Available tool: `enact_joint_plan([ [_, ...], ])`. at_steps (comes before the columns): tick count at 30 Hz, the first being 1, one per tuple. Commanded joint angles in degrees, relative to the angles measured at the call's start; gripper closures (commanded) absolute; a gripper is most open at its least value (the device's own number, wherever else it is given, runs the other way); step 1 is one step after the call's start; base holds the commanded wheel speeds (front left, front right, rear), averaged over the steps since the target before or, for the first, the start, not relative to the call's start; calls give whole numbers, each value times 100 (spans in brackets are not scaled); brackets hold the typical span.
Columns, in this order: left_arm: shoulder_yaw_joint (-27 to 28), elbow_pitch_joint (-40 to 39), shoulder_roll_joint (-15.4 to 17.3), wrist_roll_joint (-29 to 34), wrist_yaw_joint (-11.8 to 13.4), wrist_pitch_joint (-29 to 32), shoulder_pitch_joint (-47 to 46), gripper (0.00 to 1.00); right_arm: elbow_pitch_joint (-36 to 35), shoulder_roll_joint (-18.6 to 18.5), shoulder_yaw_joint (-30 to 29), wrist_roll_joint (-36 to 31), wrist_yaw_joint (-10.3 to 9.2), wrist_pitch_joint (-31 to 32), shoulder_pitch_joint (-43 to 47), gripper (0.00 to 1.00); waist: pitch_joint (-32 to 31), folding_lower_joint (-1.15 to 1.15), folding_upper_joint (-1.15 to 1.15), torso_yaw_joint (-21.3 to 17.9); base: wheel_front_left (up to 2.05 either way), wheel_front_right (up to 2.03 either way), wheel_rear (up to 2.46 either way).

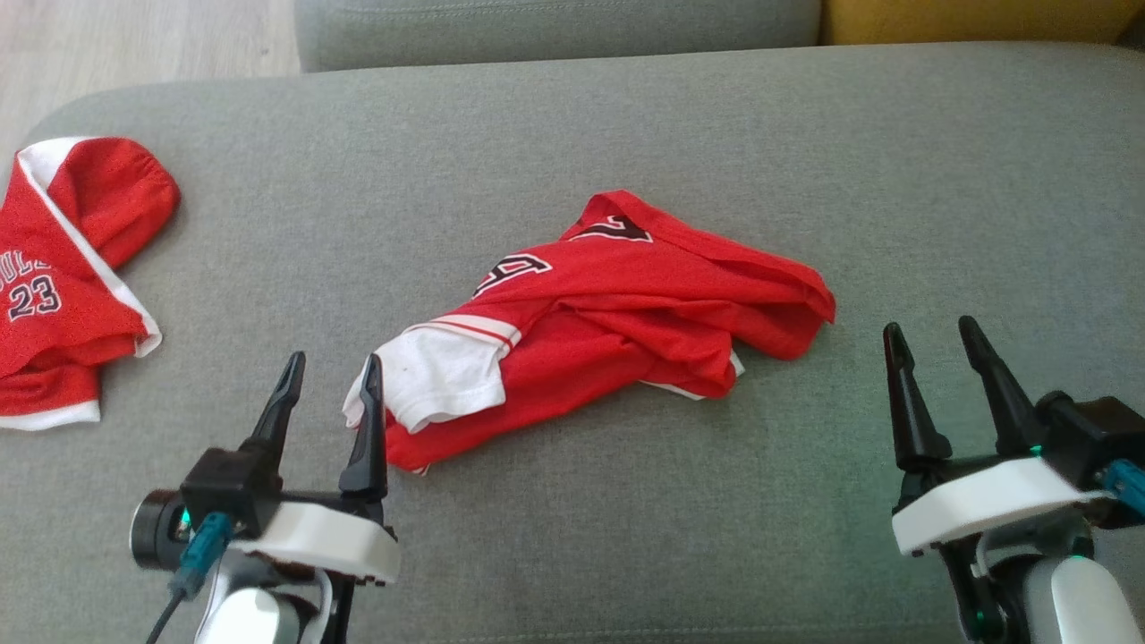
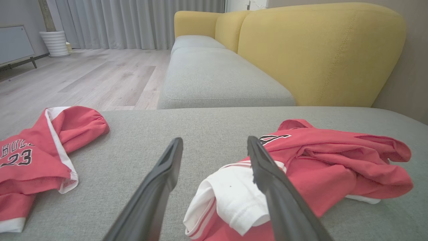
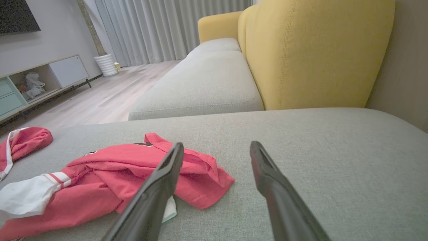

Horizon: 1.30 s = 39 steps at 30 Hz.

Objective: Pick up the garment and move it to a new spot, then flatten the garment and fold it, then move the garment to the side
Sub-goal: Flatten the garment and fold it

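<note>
Two red garments, two pincers with two dark fingers each. The crumpled garment [image 1: 617, 313] lies mid-way across the grey cushion [image 1: 716, 134]. It is bunched, black lettering up, with a white sleeve [image 1: 447, 371] sticking out at its near-left end. The second garment [image 1: 63, 286], red with white trim and "23", sits at the cushion's left edge, well apart from the first and partly cut off by the frame.

Open room: there is bare cushion along the whole right side, behind the crumpled garment up to the far edge, and in a strip between the two garments. The far edge meets another grey seat [image 1: 555, 27], with a yellow backrest [image 1: 975, 18] at far right. Wood floor [image 1: 134, 45] lies past the rounded far-left corner.

Left pincer [image 1: 333, 367]: fingers spread wide, holding nothing. Its inner finger overlaps the white sleeve's edge; cannot tell if it touches. Right pincer [image 1: 930, 329]: also spread wide and empty, over bare cushion just right of the crumpled garment's right end, apart from it.
</note>
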Motion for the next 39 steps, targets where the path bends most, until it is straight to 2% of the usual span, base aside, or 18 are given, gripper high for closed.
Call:
enact_joint_plan([
  [1,154,-184,74,-1,31,-51,-264,0,-193,-25,137,-33,43,68,-105,0,32,0,0,32,0,0,0],
  [5,98,-185,57,8,-5,-60,-408,0,117,-25,149,-82,43,194,-192,0,190,0,0,160,0,0,0],
  [14,-78,-8,-150,12,-121,-203,-860,0,1559,-57,314,-362,43,187,-941,0,732,0,0,598,0,0,0],
  [20,-149,143,-291,26,-170,-299,-1082,0,2398,-131,399,-516,43,69,-1465,0,961,0,0,744,0,0,0],
  [21,-149,170,-304,23,-178,-309,-1106,0,2523,-134,415,-471,43,76,-1529,7,972,0,0,752,0,0,0],
  [22,-147,193,-314,22,-185,-319,-1124,0,2610,-155,425,-449,43,57,-1587,57,983,0,0,758,0,0,0],
  [23,-143,213,-320,22,-190,-328,-1139,0,2659,-174,412,-426,43,8,-1633,100,989,0,0,759,0,0,0],
  [28,-100,268,-323,27,-195,-357,-1142,0,2459,-233,383,-347,43,-227,-1637,100,953,0,0,706,0,0,0],
  [32,-71,261,-319,48,-175,-367,-1103,0,1828,-300,370,-330,43,-304,-1526,100,898,0,0,593,0,0,0],
  [39,-46,227,-292,63,-195,-374,-1103,0,691,-444,122,-368,43,-84,-1507,100,885,0,0,403,0,0,0],
])
